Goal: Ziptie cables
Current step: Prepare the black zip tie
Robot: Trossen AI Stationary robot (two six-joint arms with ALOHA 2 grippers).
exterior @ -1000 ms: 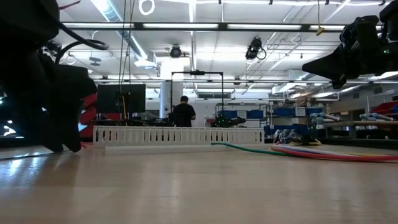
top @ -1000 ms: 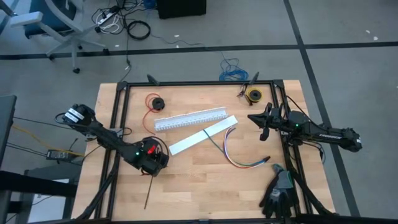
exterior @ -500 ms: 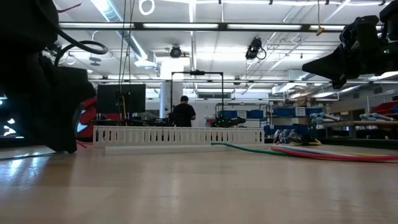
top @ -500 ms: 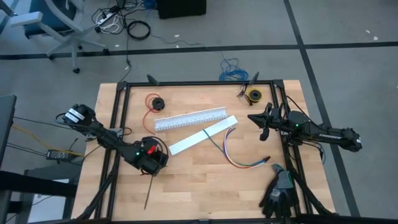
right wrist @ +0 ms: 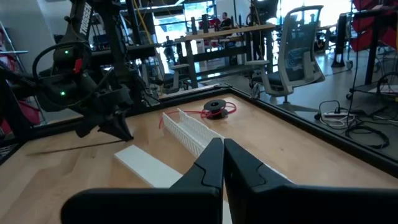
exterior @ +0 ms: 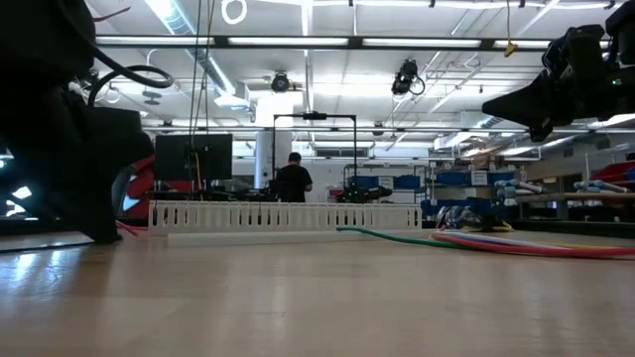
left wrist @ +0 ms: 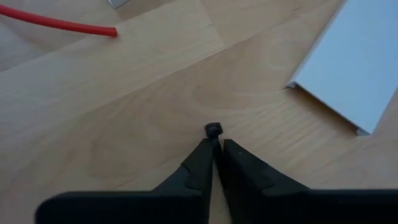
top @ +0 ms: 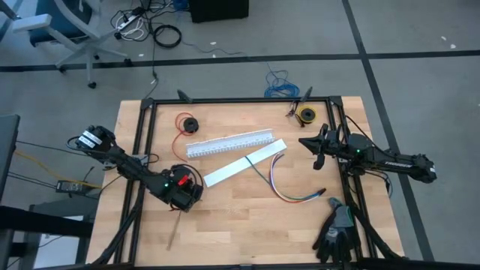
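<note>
Two end effectors, left (left wrist: 216, 152) pinching ziptie (left wrist: 212, 129) near table's front-left edge, right (right wrist: 222, 163) closed, empty

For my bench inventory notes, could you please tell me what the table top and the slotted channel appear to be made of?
Table top: likely wood, pale with visible grain and plank seams, smooth matte finish. Slotted channel: probably plastic, uniformly white, with thin, evenly cut comb-like teeth along its sides.
</note>
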